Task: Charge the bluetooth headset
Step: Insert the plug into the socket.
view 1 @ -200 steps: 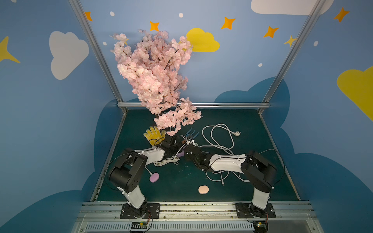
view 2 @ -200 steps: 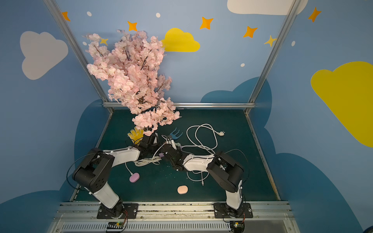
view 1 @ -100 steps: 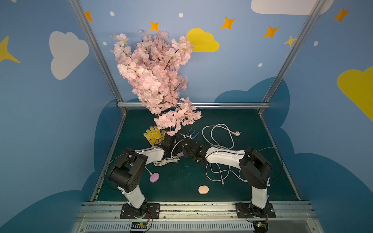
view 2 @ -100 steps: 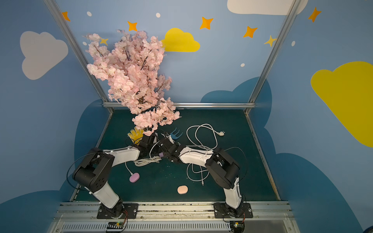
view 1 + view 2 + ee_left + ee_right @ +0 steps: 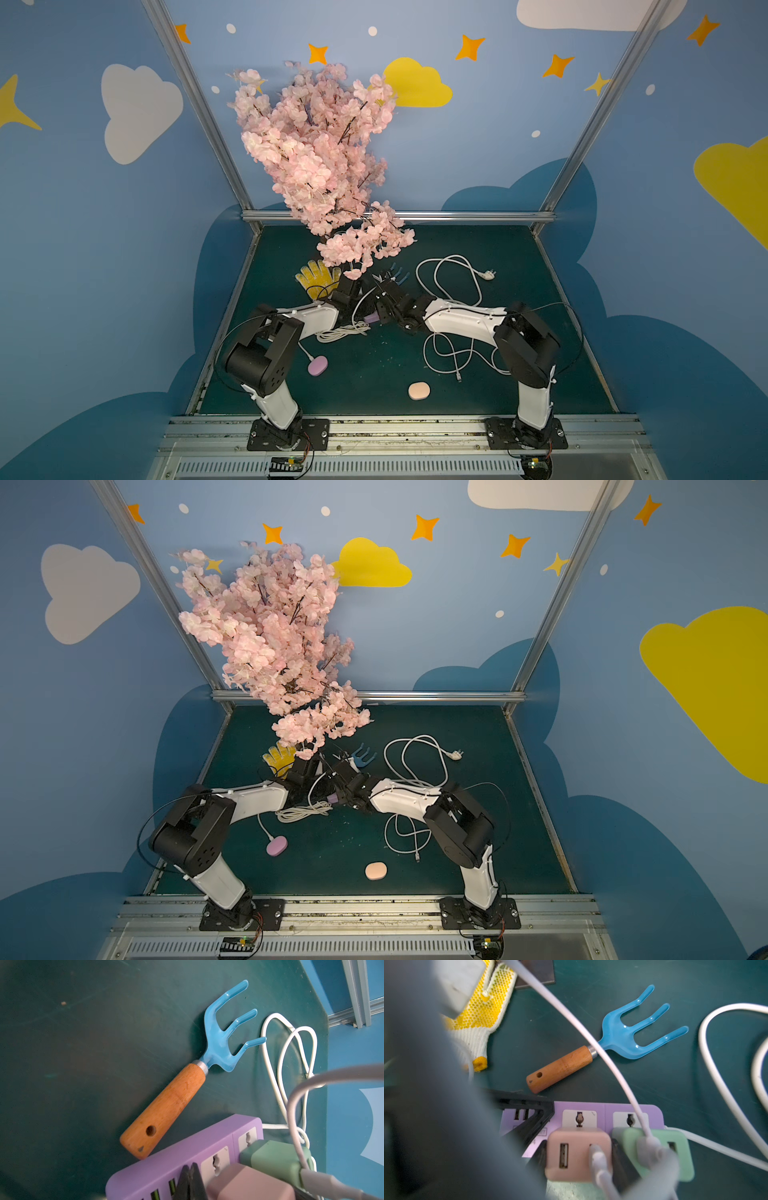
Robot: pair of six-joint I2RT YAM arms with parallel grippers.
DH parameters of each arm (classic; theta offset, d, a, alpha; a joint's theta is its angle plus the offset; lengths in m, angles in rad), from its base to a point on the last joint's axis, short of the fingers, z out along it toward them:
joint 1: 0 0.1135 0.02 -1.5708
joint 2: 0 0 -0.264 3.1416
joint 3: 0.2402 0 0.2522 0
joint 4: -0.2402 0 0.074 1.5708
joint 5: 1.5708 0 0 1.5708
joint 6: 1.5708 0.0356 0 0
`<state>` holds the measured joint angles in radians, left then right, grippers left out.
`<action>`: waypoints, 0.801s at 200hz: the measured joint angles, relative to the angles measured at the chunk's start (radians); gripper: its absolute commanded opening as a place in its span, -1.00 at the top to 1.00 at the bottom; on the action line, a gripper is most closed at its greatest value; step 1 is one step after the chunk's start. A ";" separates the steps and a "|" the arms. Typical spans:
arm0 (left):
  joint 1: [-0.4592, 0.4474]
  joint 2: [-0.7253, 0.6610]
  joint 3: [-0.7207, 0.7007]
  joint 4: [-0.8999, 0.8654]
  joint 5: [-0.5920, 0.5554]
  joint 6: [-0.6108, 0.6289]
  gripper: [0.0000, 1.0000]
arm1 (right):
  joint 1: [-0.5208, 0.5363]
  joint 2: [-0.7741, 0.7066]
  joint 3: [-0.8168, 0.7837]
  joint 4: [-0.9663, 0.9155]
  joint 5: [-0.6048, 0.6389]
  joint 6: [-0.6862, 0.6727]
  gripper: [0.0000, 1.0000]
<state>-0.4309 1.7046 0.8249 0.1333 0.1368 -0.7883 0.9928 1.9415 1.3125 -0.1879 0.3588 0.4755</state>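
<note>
A purple power strip (image 5: 604, 1109) (image 5: 176, 1157) lies mid-mat. My left gripper (image 5: 190, 1169) is shut, its black tips pressed on the strip's face beside the sockets. My right gripper (image 5: 579, 1155) is shut on a pink USB adapter (image 5: 577, 1147) with a white cable in it, held against one of the strip's sockets. A green adapter (image 5: 675, 1147) with its own cable sits in the neighbouring socket. The bluetooth headset's lilac oval case (image 5: 318, 366) lies front left with a white cable attached. In both top views the two grippers meet over the strip (image 5: 371, 319).
A blue hand rake with a wooden handle (image 5: 224, 1039) lies just beyond the strip, with a yellow glove (image 5: 318, 276) beside it. Pink blossom branches (image 5: 324, 166) overhang them. Loose white cable loops (image 5: 453, 274) lie to the right, and a peach oval case (image 5: 418, 390) lies near the front.
My right arm has reached farther back and left, carrying the pink adapter to the strip. The left arm has stayed put.
</note>
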 measured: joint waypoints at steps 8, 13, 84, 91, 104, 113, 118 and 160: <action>0.000 0.000 0.000 0.000 0.000 0.000 0.93 | -0.005 0.004 0.004 0.002 -0.017 -0.002 1.00; 0.000 0.000 0.000 0.000 0.000 0.000 0.93 | -0.009 0.004 0.005 0.002 -0.028 -0.002 1.00; 0.000 0.003 0.013 -0.021 -0.001 0.003 0.93 | -0.031 0.010 0.026 -0.024 -0.089 -0.003 1.00; 0.000 0.003 0.014 -0.022 -0.001 0.003 0.93 | -0.031 0.014 0.034 -0.033 -0.088 -0.002 1.00; 0.000 0.003 0.015 -0.023 -0.001 0.003 0.93 | -0.031 0.025 0.060 -0.063 -0.087 0.002 1.00; 0.000 0.003 0.015 -0.024 -0.001 0.003 0.93 | -0.031 0.029 0.069 -0.077 -0.085 0.007 1.00; 0.000 0.003 0.015 -0.024 -0.002 0.003 0.93 | -0.031 0.030 0.072 -0.080 -0.085 0.009 1.00; 0.000 0.003 0.015 -0.024 -0.002 0.007 0.93 | -0.031 0.030 0.072 -0.085 -0.082 0.021 1.00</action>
<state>-0.4313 1.7077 0.8398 0.1089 0.1352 -0.7815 0.9615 1.9717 1.3842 -0.2733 0.2764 0.4965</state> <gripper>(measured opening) 0.049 0.439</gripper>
